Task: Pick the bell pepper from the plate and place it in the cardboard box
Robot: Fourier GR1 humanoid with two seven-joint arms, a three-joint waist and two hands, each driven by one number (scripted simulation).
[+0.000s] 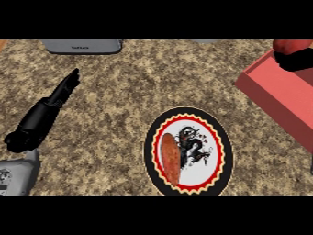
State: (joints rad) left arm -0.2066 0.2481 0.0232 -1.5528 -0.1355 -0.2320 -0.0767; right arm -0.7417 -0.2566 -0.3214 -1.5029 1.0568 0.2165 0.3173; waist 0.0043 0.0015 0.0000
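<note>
Right hand (306,58) holds the red bell pepper (291,45), fingers curled round it, over the red box (281,94). Left hand (53,103) is held above the desk (138,78), fingers straight.

The speckled brown table (131,87) carries a patterned plate (216,137) near the middle, a red box (281,98) at the right, and a grey object (83,46) at the far left edge.
</note>
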